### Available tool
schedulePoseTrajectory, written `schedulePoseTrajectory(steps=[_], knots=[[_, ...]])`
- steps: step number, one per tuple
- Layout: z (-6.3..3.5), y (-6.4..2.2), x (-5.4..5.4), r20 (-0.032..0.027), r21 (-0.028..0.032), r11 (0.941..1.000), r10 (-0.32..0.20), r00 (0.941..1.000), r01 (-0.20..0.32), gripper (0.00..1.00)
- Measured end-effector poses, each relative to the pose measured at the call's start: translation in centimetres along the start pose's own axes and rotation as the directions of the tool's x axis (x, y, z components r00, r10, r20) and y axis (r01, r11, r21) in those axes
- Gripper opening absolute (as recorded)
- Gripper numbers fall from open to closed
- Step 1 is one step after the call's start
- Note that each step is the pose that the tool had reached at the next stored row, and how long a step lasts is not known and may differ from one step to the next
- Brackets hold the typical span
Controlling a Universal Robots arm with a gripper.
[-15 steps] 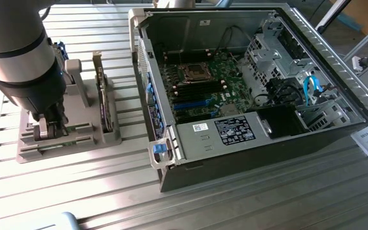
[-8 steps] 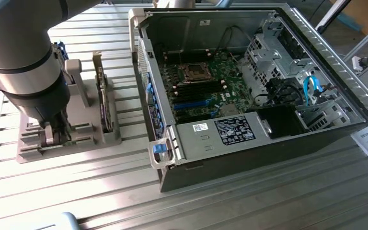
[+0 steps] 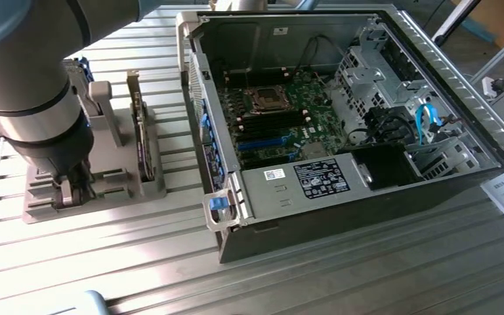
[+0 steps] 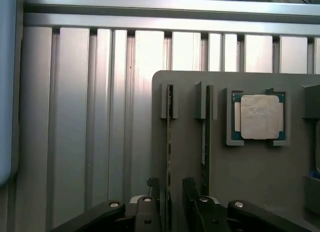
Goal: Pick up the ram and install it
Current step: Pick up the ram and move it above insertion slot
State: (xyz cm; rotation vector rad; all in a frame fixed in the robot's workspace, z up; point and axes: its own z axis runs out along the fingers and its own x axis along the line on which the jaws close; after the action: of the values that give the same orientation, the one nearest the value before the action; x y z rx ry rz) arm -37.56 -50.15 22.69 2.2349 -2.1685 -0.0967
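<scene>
The ram (image 4: pixel 169 142) stands on edge in a slot of the grey holder (image 4: pixel 187 142), seen as a thin green strip. My gripper (image 4: pixel 170 192) is lowered over it, with one dark finger (image 4: pixel 152 207) on each side and small gaps to the board, so it is open around the ram. In the exterior view the gripper (image 3: pixel 73 190) reaches down into the holder (image 3: pixel 103 177) at the exterior view's left. The open computer case (image 3: pixel 340 118) lies to the exterior view's right, its green motherboard (image 3: pixel 278 125) exposed.
A second ram stick (image 4: pixel 205 142) stands in the neighbouring slot, close to one finger. A square silver processor chip (image 4: pixel 259 117) rests in a pocket beyond it. The ribbed metal table (image 3: pixel 147 262) surrounds the holder and the case.
</scene>
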Motion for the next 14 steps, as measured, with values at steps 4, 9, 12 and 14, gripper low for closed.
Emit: schedulePoseTrajectory(steps=[4, 9, 12, 14], knots=[[0.91, 0.62, 0.0, -0.0006, -0.0002, 0.9999, -0.01, 0.9999, 0.01, 0.32], [2.03, 0.96, 0.0, -0.0009, -0.0003, 0.9999, -0.017, 0.9999, 0.017, 0.32], [2.12, 0.97, 0.0, -0.0011, -0.0004, 0.9999, -0.017, 0.9999, 0.017, 0.32], [2.12, 0.97, 0.0, -0.0011, -0.0004, 0.9999, -0.017, 0.9999, 0.017, 0.32]])
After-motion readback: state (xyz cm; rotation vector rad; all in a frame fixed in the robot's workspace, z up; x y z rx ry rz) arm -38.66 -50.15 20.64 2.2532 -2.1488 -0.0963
